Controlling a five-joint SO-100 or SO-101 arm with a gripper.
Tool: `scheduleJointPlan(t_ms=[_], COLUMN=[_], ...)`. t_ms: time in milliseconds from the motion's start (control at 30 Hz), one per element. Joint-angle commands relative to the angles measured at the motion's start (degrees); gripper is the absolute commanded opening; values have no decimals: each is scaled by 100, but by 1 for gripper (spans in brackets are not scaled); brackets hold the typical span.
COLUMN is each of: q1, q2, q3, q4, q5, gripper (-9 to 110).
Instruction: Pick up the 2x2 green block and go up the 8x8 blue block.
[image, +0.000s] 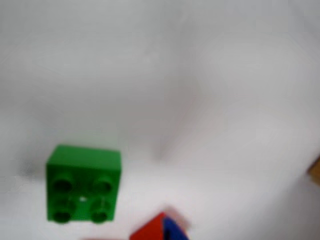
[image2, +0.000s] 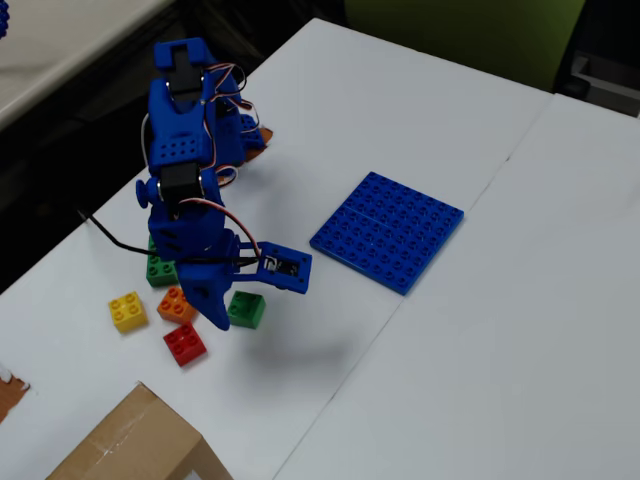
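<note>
The 2x2 green block (image2: 246, 308) is a small square brick of glossy plastic with four round studs, resting on the smooth white table (image2: 420, 340) just beside the blue arm's gripper (image2: 213, 316); whether the jaws are wide or narrow cannot be told. The 8x8 blue block (image2: 388, 230), a thin flat stud-covered plate, lies well apart to the right in the fixed view.

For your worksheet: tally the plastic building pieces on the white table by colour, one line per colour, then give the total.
Green: 2, the 2x2 green block and a partly hidden green brick
Yellow: 1, yellow brick
Orange: 1, orange brick
Red: 1, red brick
Blue: 1, the 8x8 blue block
Total: 6
</note>
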Motion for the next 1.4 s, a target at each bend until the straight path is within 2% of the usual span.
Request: scheduleJointPlan(t_ms=[0, 267, 500, 567, 733, 1100, 1233, 1367], q1=[-62, -105, -202, -220, -281, -316, -281, -193], q2=[-70, -290, -589, -624, -633, -633, -343, 422], q3=[-255, -255, -475, -475, -475, -466, -360, -413], q4=[123, 149, 35, -18, -62, 114, 352, 1107], q5=[439, 1081, 1204, 1248, 1617, 1617, 1626, 1758], gripper=[39, 39, 37, 35, 21, 4, 1, 1])
